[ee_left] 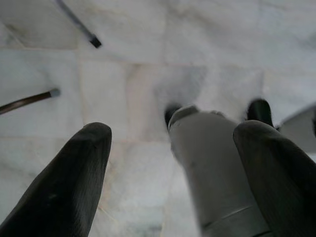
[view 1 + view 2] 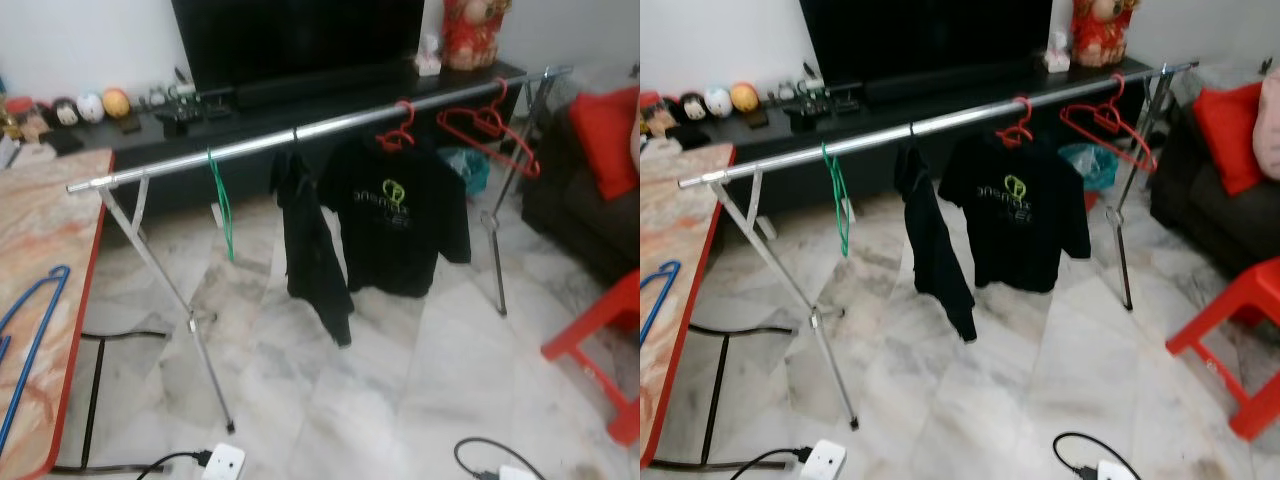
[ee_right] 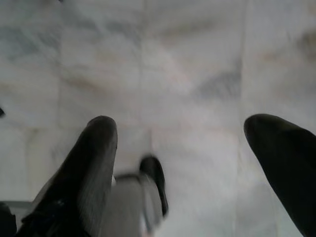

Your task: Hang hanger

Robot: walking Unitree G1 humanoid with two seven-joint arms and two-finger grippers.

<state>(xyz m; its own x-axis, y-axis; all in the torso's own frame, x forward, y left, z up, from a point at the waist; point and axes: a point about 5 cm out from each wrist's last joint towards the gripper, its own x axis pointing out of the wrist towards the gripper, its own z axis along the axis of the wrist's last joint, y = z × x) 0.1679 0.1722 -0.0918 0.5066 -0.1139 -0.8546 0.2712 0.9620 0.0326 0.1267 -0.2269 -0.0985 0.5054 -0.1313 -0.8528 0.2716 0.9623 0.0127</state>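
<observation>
The blue hanger [image 2: 30, 325] lies flat on the table [image 2: 55, 215] at the robot's left, well apart from the silver rail [image 2: 250, 146]. Both arms hang down over the floor [image 2: 400, 390]. The left gripper [image 1: 173, 148] and right gripper [image 3: 180, 148] are spread wide and hold nothing. The robot should grab the hanger near its hook, then slip it onto the bare part of the rail beside the green hanger [image 2: 222, 205].

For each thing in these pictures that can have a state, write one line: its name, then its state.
Left gripper: open, empty, above the floor.
Right gripper: open, empty.
Blue hanger: lying flat on the table.
Green hanger: hung on the rail, bare.
Black T-shirt: hung on a red hanger.
Empty red hanger: hung, tilted.
</observation>
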